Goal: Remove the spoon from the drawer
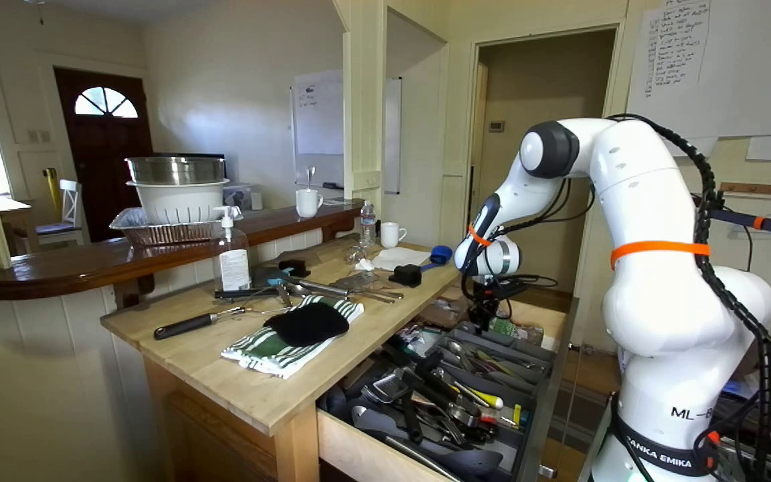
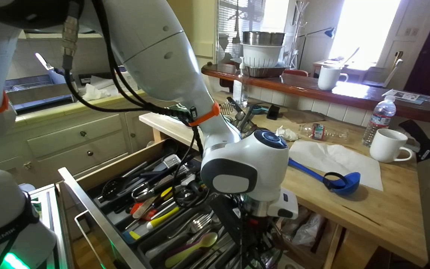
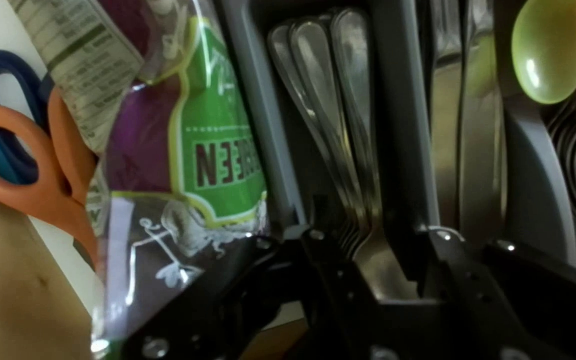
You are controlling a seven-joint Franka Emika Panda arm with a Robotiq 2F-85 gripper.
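Note:
The light-wood drawer (image 1: pixel 359 450) is pulled out and crowded with utensils in dark grey dividers; it also shows in an exterior view (image 2: pixel 97 215). My gripper (image 3: pixel 368 225) points down into the drawer's far end in one exterior view and its near end in the other. In the wrist view its fingers are apart, one on each side of a few metal forks and a spoon in a narrow compartment. The handles point away from the gripper; part of the heads is hidden by the gripper. A yellow-green spoon (image 3: pixel 548 55) lies to the right among other cutlery, also seen in an exterior view (image 2: pixel 192 250).
A plastic bag with a green label (image 3: pixel 218 135) and orange scissors (image 3: pixel 23 165) lie left of the compartment. Knives (image 3: pixel 483 150) lie to the right. The wooden counter (image 1: pixel 265 395) overhangs beside the drawer, with a blue ladle (image 2: pixel 347 184) and a white mug (image 2: pixel 386 145) on it.

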